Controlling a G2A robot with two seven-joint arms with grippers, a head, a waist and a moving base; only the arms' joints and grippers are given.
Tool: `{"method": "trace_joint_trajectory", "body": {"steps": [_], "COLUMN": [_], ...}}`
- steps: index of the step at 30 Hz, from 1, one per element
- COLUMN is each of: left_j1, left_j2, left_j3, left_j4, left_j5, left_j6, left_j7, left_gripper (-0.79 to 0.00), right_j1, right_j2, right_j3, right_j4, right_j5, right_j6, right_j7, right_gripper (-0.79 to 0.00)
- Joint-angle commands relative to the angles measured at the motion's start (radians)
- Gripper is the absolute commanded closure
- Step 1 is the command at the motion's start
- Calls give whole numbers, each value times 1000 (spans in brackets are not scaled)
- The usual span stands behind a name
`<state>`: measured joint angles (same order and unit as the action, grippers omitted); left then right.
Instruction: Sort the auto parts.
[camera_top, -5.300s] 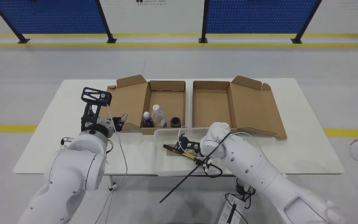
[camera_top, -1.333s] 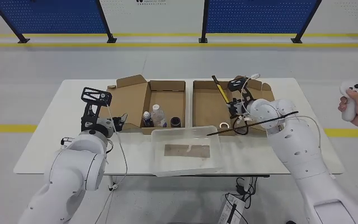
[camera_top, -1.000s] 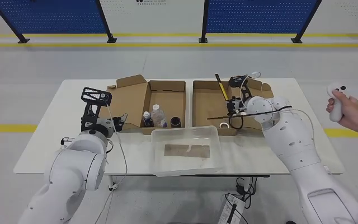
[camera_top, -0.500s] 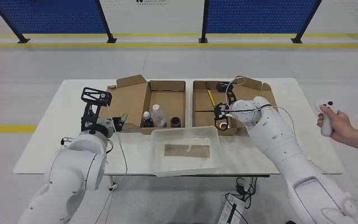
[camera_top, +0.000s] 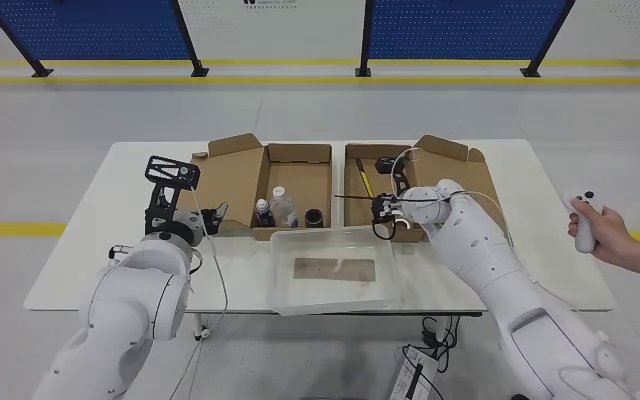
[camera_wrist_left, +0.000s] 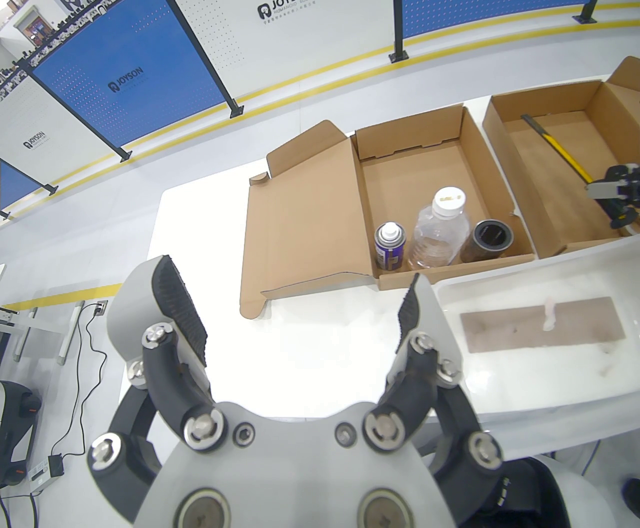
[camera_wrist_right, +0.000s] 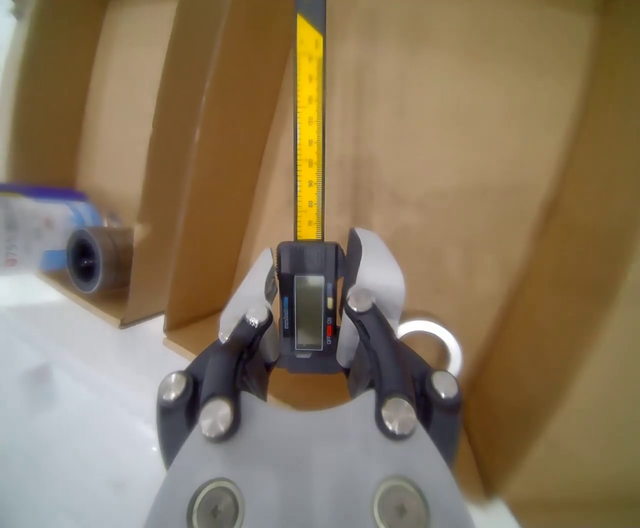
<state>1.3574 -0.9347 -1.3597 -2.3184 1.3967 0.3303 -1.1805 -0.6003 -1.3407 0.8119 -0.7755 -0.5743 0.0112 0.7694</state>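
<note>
Right fingers had carried the yellow digital caliper from the clear tray into the right cardboard box, pinching it by the display head, beam pointing along the box floor near a metal ring. Left fingers were spread wide, hovering above the table near the left box.

Table: left box and right box side by side; tray before them. Left box: can, bottle, cylinder along near wall. Right box: caliper, apparently a ring.
</note>
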Motion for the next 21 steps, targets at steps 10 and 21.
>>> {"method": "trace_joint_trajectory", "body": {"steps": [10,21], "left_j1": [0,0], "left_j2": [0,0], "left_j3": [0,0], "left_j4": [0,0], "left_j5": [0,0], "left_j6": [0,0], "left_j7": [0,0], "left_gripper": [-785,-785], "right_j1": [-4,-21], "right_j2": [-2,9], "right_j3": [24,68], "right_j4": [37,-15], "right_j5": [12,11], "right_j6": [-27,-63], "right_j7": [-13,-46], "right_gripper": [-785,-785]}}
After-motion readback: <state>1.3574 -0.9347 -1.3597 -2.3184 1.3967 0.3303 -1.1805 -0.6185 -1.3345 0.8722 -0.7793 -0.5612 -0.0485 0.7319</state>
